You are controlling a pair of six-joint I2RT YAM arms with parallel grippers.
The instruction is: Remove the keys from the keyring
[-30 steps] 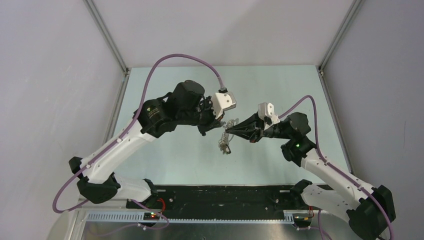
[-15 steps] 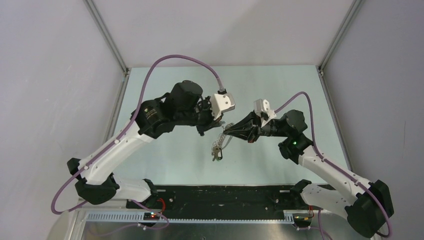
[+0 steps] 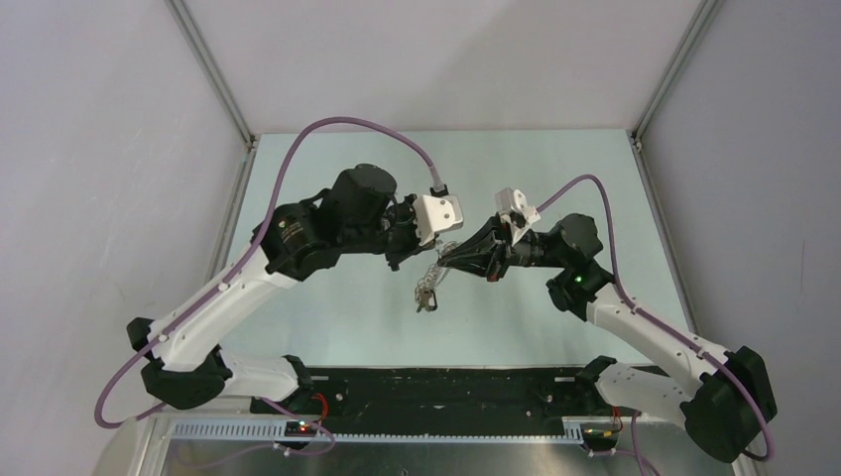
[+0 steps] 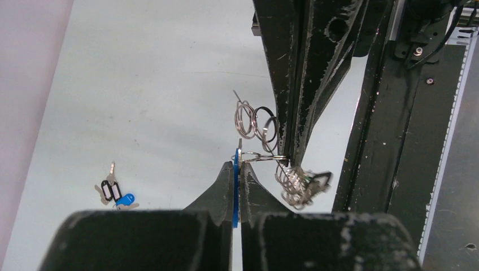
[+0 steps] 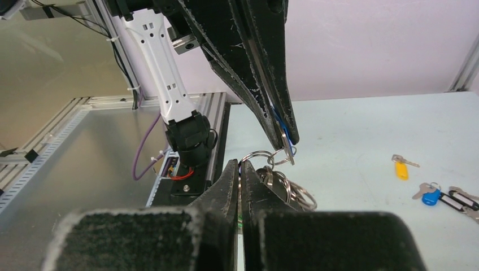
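Left jaws: fully shut, flat on the blue key (image 4: 235,189). Its thin blue plastic head sits edge-on in the pinch, and a grey metal tip pokes out just past the ends.

Right jaws: also fully shut, nipping the keyring (image 4: 263,158) at the end away from the blue key. My two pairs of black, scuffed fingers meet almost tip to tip, up off the counter (image 3: 327,307).

Keyring: a thin silver wire loop, held roughly level between the two tips, in the air.

- A few wire split rings (image 4: 253,119), one of them black, stand off it on one side.
- A tangled bunch of rings (image 4: 296,183) hangs under my right tips.

Loose on the pale, matte counter, well apart from the grip:

- a yellow key (image 5: 400,169)
- a loose blue-headed key (image 5: 430,196)
- a black-framed tag (image 5: 460,200), just beside that key

Compared with a second ago, in the overhead view:

- Both wrists have shifted toward my left side.
- The right arm reaches further across.
- The dangling rings hang further left.
- Both pinches look unchanged.
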